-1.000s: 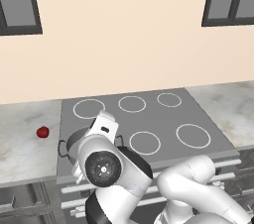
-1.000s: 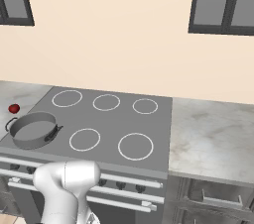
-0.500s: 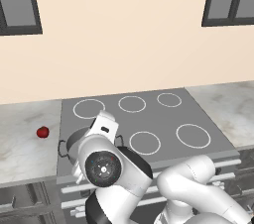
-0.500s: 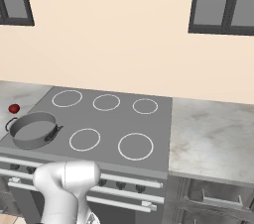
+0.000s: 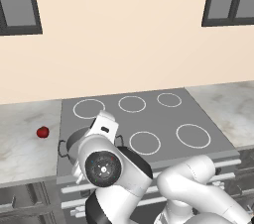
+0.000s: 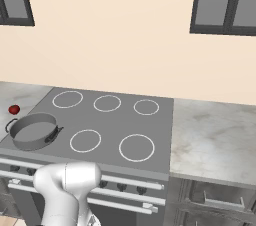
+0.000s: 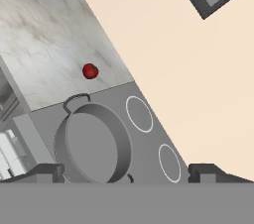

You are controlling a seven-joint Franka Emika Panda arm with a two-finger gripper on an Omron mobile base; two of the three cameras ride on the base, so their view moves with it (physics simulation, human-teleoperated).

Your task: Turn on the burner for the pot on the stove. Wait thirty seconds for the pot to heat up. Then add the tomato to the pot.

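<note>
Two fingertips of the gripper (image 7: pixel 126 173) spread wide, empty, framing the pot (image 7: pixel 92 143) at bottom centre; the tomato (image 7: pixel 90 71) waits upper left, burner apparently unlit.

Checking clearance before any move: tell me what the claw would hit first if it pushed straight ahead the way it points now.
Most likely the pot: it sits centred between the open claw's fingertips in the hand view. Depth is unclear, so it might pass the rim.
</note>
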